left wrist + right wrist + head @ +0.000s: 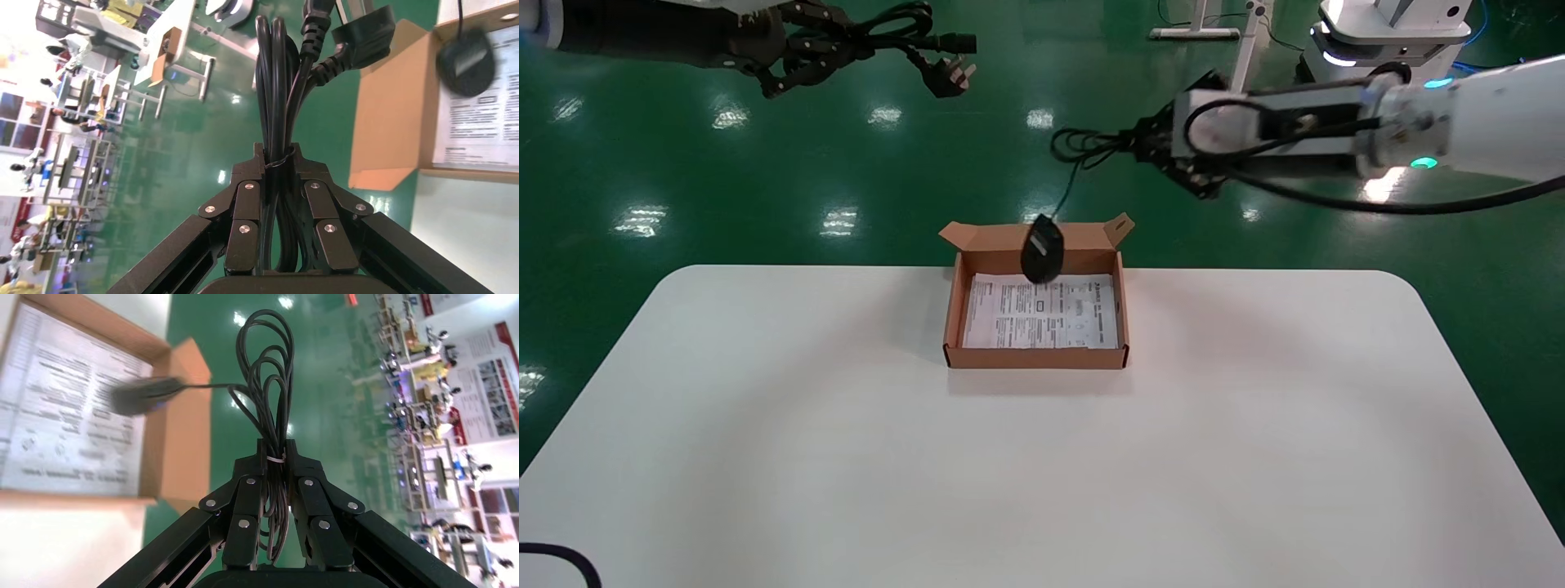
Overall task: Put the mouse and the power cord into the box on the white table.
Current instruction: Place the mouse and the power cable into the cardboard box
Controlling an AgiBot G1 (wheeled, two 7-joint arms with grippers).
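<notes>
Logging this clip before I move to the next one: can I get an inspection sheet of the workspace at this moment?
Surface: white table, bare around the box.
Job's things: box open, printed sheet inside; mouse dangling above it by its cable; power cord held aloft.
Clutter: nothing seen.
Grippers: left gripper shut on the power cord; right gripper shut on the mouse's bundled cable.
Cables: dark cable at the table's near left edge.
Surroundings: green floor, another robot behind.

The box sits at the worktop's far edge; the mouse hangs above the box's back wall.
</notes>
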